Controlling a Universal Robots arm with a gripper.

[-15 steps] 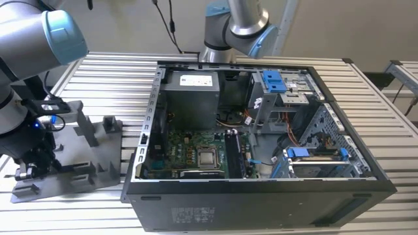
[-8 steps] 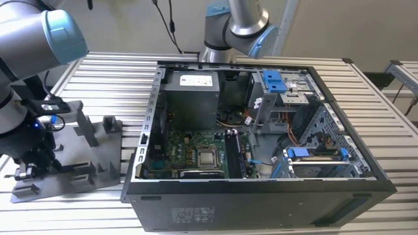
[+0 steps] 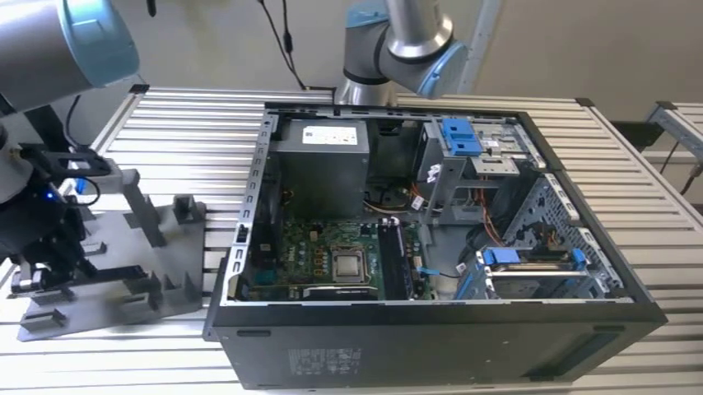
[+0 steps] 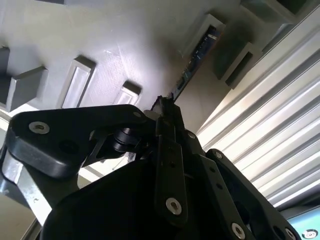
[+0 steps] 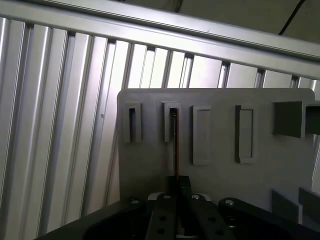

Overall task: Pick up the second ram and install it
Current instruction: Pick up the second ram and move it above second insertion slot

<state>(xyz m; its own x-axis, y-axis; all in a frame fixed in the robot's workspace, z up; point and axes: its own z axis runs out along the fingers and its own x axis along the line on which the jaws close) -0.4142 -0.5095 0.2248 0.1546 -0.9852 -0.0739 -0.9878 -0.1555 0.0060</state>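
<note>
Pinching the ram [image 5: 175, 145] near its middle, the gripper [image 5: 178, 180] has its fingers [image 5: 185, 186] closed nearly together on it, the far end sitting in a slot of the plate [image 5: 220, 172].

In the exterior view we're getting bright, even light from overhead. The slatted table [image 3: 187, 123] is glaring pale, while the inside of the computer case [image 3: 439, 346] is sitting in shadow. The arm joint [image 3: 55, 41] nearest the lens is looking soft.

In the second wrist view a hot spot is blooming on the fixture plate [image 4: 110, 45] & the slats are blowing out white. The gripper [image 4: 164, 105] is reading as a near-black silhouette, w/ the second ram [image 4: 197, 55] catching a faint glint.

In the first wrist view the light is falling flat, w/ shadows filling the plate's slots.
</note>
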